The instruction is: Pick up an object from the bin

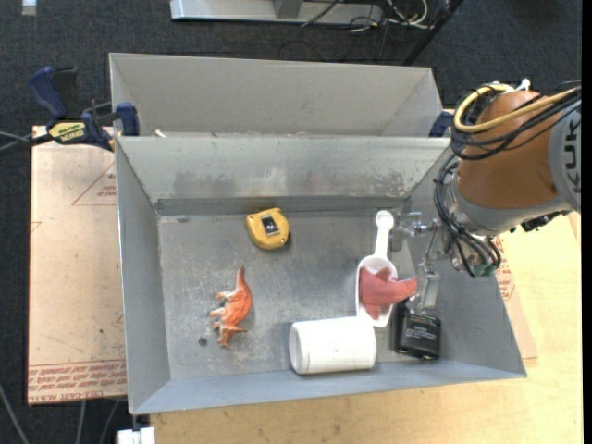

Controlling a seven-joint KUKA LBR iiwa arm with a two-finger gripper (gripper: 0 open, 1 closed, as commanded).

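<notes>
My gripper (428,283) hangs low at the right side of the bin, under the arm's orange cover. Directly left of it lies a white scoop (380,248) with a pink-red piece (387,290) in its bowl; the pink piece's right tip reaches the gripper. A black boxy item (418,333) lies just below the gripper, near the bin's front right corner. Whether anything is held is hidden from me.
A white cylinder (333,345) lies on its side at the front wall, left of the black item. An orange toy dinosaur (233,308) sits at the front left. A yellow tape measure (267,228) rests near the back wall.
</notes>
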